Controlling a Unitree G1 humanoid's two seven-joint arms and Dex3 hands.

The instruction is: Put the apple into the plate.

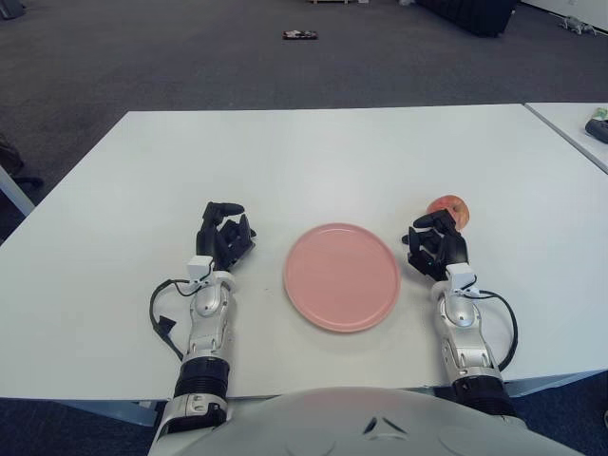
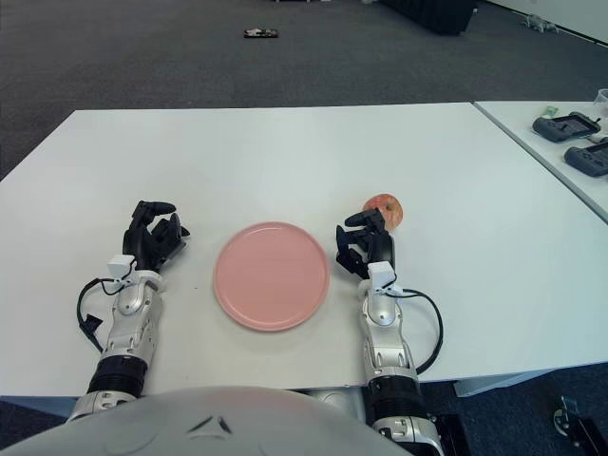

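Left eye view: white table (image 1: 313, 152) carries all items. Pink plate (image 1: 342, 275) lies at table centre, near the front edge. Left hand (image 1: 222, 237) shows at 9 o'clock from the plate, apart from it, fingers loosely curled, holding nothing. Right hand (image 1: 435, 245) shows at 3 o'clock from the plate, just beside its rim, fingers loosely curled, holding nothing. Apple (image 1: 449, 209) sits on the table at 2 o'clock from the plate, outside it, just beyond the right hand's fingertips; contact cannot be determined.
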